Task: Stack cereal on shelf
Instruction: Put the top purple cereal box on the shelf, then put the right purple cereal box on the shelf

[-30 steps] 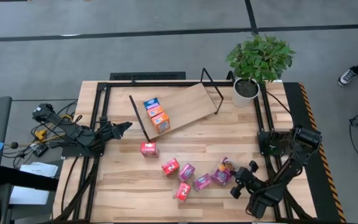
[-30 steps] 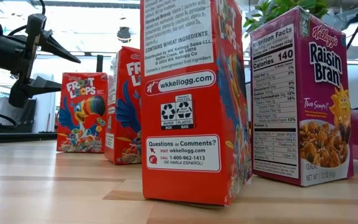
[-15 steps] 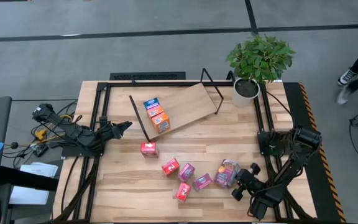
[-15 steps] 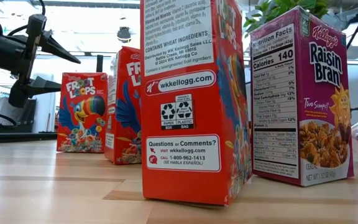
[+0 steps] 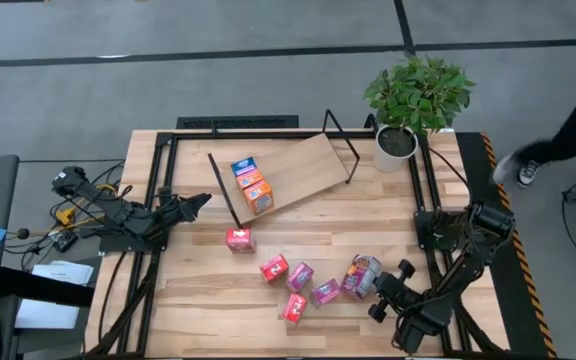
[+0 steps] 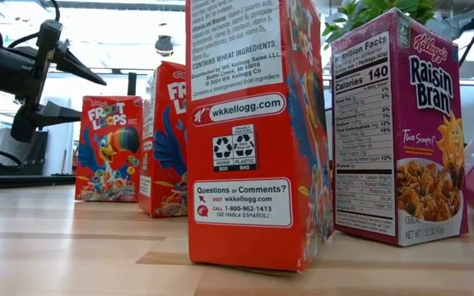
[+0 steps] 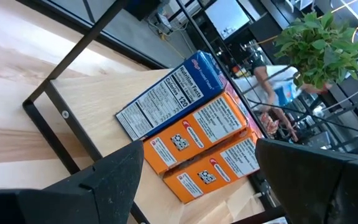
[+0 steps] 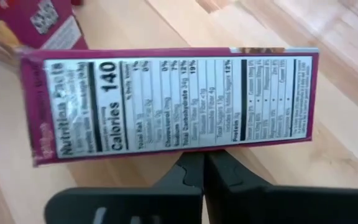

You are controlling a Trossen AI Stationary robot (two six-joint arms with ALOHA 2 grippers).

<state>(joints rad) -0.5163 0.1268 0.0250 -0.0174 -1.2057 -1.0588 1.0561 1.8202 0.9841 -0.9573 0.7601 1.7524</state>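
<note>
The shelf (image 5: 293,172) is seen in the high view as a tilted plywood board with black rod frames at both ends, placed at the far middle of the surface (image 5: 188,290). Three cereal boxes are lined up on its left part: a blue box (image 5: 242,166), an orange box (image 5: 251,181) and a second orange box (image 5: 259,198), each touching the next. The same row is shown in the left wrist view, with the blue box (image 7: 169,93) beside the two orange ones.

A red box (image 5: 239,239) is located on the surface just in front of the shelf's left frame. Nearer the front edge, a red box (image 5: 274,267), a magenta box (image 5: 299,276), a second magenta box (image 5: 325,292) and another red box (image 5: 294,308) are grouped closely.

The right gripper (image 5: 376,294) is positioned at the front right of the surface, directly beside a magenta box (image 5: 361,274). In the right wrist view, its fingers (image 8: 188,174) are pressed together with no gap, and the nutrition panel of that magenta box (image 8: 166,99) lies just beyond the tips, not gripped.

The left gripper (image 5: 196,205) is held at the left of the surface, pointed toward the shelf. Its fingers (image 7: 117,180) are spread apart, with nothing between them.

A potted plant (image 5: 415,100) is placed at the far right corner.
</note>
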